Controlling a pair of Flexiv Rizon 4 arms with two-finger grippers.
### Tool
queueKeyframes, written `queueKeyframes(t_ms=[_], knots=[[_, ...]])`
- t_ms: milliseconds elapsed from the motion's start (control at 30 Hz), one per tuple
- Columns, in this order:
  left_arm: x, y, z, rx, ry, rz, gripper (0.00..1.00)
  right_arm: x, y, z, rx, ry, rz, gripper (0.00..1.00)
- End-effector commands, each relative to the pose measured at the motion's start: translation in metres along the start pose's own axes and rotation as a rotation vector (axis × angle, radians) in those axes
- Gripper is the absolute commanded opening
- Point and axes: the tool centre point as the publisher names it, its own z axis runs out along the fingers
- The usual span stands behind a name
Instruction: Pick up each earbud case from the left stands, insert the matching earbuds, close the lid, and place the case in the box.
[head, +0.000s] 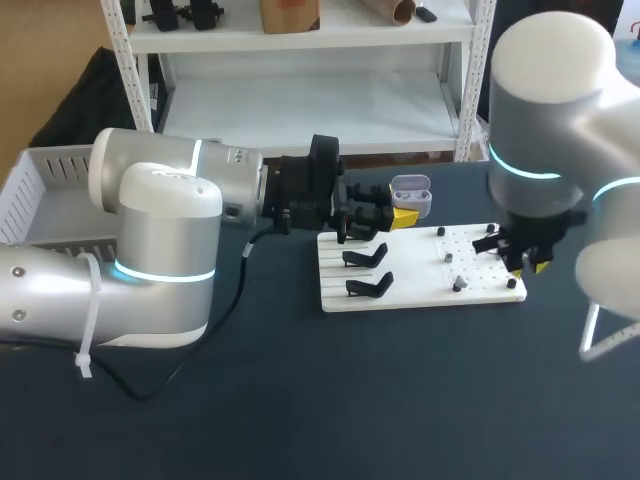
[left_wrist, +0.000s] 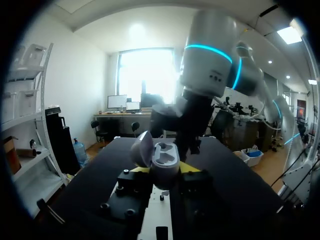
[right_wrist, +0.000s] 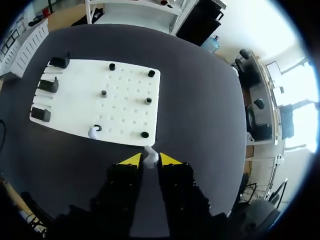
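Clamping open earbud case in our left fingers, earbud in right fingers; both likely light, slippery; hold by sides.

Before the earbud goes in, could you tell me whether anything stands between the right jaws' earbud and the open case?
Nothing visible does. The earbud in the right jaws is at the board's right edge; the case, lid open, is held by the left jaws over its far edge. Only low pegs lie between.

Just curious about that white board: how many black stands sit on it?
3, lined along one edge of the white board: one end stand, the middle stand, the other end stand. None seems hidden.
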Motion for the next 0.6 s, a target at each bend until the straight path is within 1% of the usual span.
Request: queueKeyframes(t_ms=[33, 233, 333, 433, 467, 500, 533, 567, 600], knots=[[0.001, -0.001, 0.0, -0.006, -0.004, 0.002, 0.0, 0.027, -0.002, -0.034, -0.031, -0.032, 0.01, 0.0], [0.001, -0.001, 0.0, -0.006, -0.004, 0.002, 0.0, 0.04, 0.005, -0.062, -0.036, -0.055, -0.029, 0.0], [0.001, -0.001, 0.0, -0.006, -0.004, 0.002, 0.0, 0.043, 0.008, -0.073, -0.034, -0.062, -0.04, 0.0], [0.001, -0.001, 0.0, -0.006, -0.004, 0.002, 0.0, 0.046, 0.012, -0.084, -0.058, -0.062, -0.047, 0.0], [0.001, -0.001, 0.0, -0.006, -0.004, 0.002, 0.0, 0.046, 0.013, -0.088, -0.053, -0.073, -0.05, 0.0], [0.001, -0.001, 0.0, -0.006, -0.004, 0.002, 0.0, 0.047, 0.016, -0.091, -0.042, -0.085, -0.081, 0.0], [0.001, -0.001, 0.0, -0.006, -0.004, 0.002, 0.0, 0.047, 0.018, -0.093, -0.048, -0.085, -0.074, 0.0], [0.001, -0.001, 0.0, -0.006, -0.004, 0.002, 0.0, 0.047, 0.019, -0.095, -0.08, -0.092, -0.093, 0.0], [0.001, -0.001, 0.0, -0.006, -0.004, 0.002, 0.0, 0.047, 0.019, -0.095, -0.08, -0.092, -0.093, 0.0]])
